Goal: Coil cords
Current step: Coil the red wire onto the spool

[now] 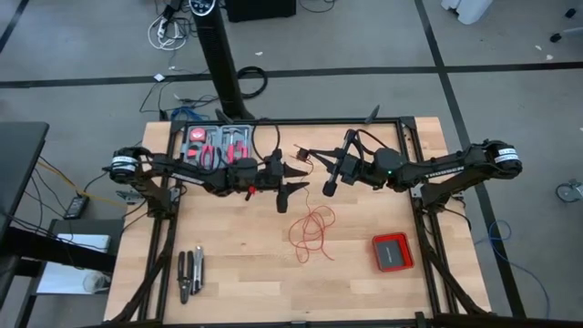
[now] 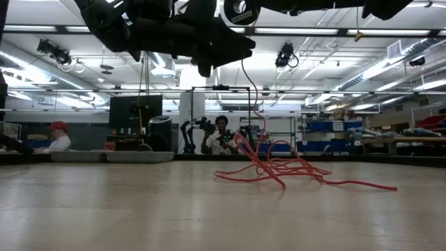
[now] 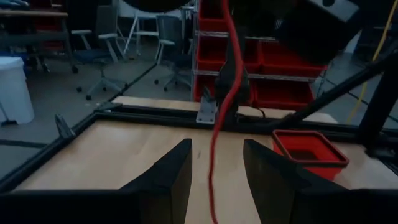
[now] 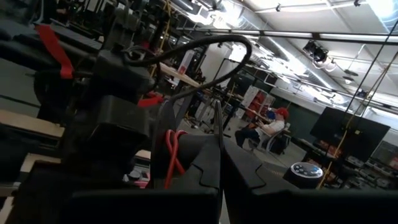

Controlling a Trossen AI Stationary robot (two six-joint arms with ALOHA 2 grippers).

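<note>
Looking straight down, one red square box (image 1: 393,251) sits open on the table (image 1: 237,264) toward the right arm's side, and something dark grey shows inside it. One tool case (image 1: 219,144) lies at the far edge holding red-handled tools. Two hand tools lie near the front. One red wire (image 1: 312,230) sprawls in loose loops mid-table. The left gripper (image 1: 293,179) hangs with fingers spread; the right gripper (image 1: 329,186) is pinched shut.

From table height, the wire lies tangled, one strand rising toward the arms overhead.

The left wrist view shows a red strand running between the spread fingers (image 3: 168,177), untouched, with the box beyond.

The right wrist view shows its fingers (image 4: 205,165) pressed together.
</note>
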